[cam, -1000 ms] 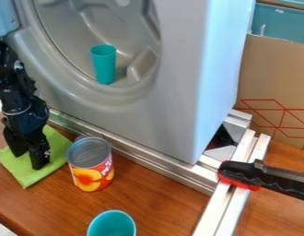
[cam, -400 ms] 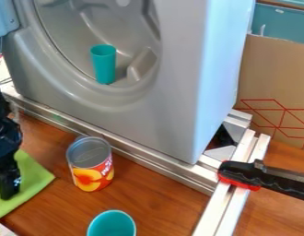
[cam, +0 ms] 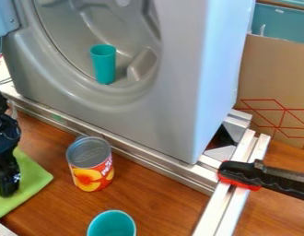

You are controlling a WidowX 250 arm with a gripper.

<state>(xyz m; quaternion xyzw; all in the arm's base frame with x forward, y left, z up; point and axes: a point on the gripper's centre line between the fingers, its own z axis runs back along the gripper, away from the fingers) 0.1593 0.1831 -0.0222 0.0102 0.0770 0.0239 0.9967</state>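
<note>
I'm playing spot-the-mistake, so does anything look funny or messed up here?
A teal cup stands inside the gray machine, an odd place for a cup. The green cloth lies askew on the table. Nothing looks spilled.

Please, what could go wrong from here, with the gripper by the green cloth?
The black robot gripper is at the light green flat cloth. If the cloth were dragged to the right of the picture, it might bump the silver-topped can with the orange fruit label.

The upright teal tapered cup stands inside the round opening of the grey moulded housing, so a knock on the housing might tip it.
</note>
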